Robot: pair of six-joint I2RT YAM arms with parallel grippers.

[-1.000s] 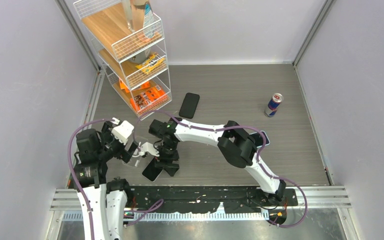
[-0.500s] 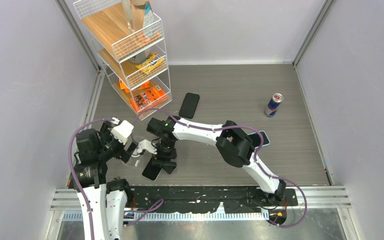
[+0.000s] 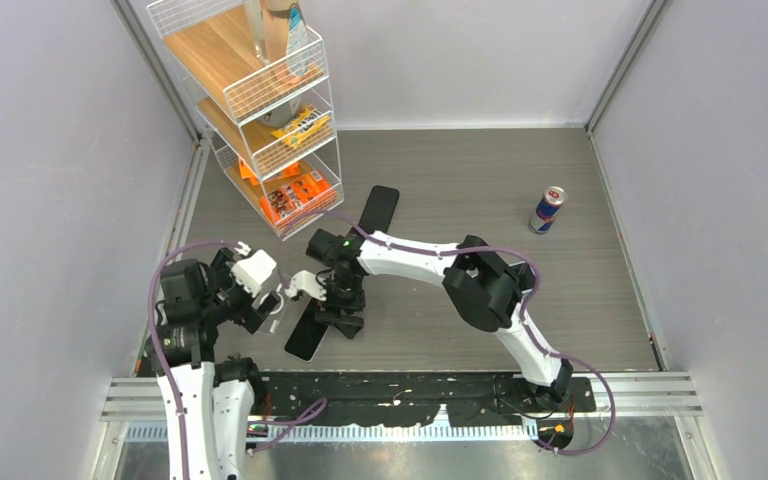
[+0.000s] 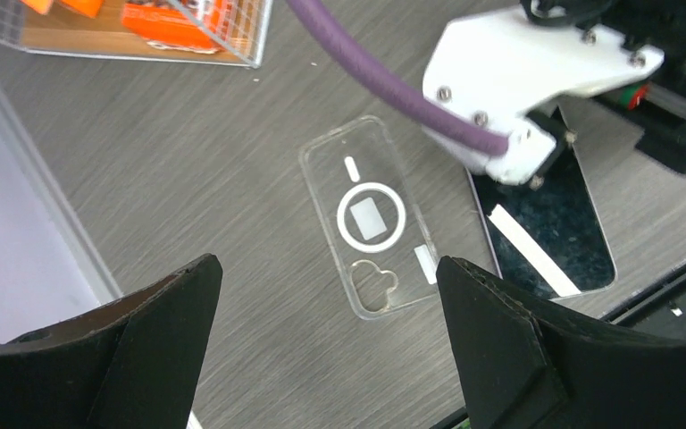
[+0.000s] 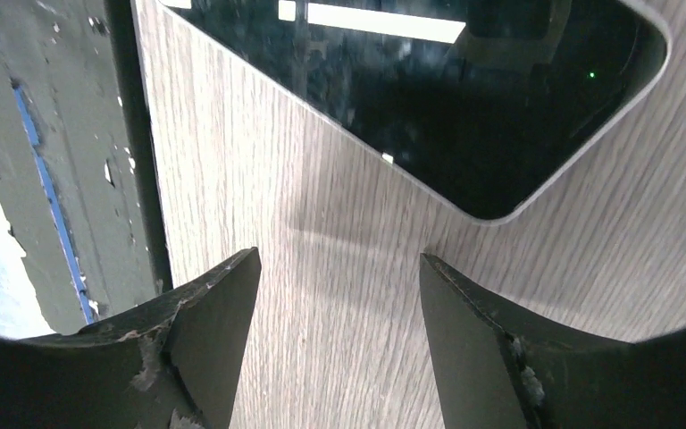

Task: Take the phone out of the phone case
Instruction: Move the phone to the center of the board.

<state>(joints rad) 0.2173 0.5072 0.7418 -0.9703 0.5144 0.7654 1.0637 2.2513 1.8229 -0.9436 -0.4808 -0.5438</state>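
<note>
Left wrist view: left gripper (image 4: pixel 326 268) hung spread wide, empty, straight over transparent plastic phone case (image 4: pixel 371 217). Case lay empty, flat on grey wood-grain table (image 4: pixel 188 179), long axis running away between the jaws. Black glass-fronted phone (image 4: pixel 554 232) lay just beside it, roughly parallel, not touching, screen up. Right gripper (image 5: pixel 338 259) was also spread and empty, over the phone's corner. Count: one case, three phones (second black phone (image 3: pixel 378 210) near white wire shelf rack (image 3: pixel 275 85), third partly hidden under right arm), one blue-and-silver drink can (image 3: pixel 548 209).
</note>
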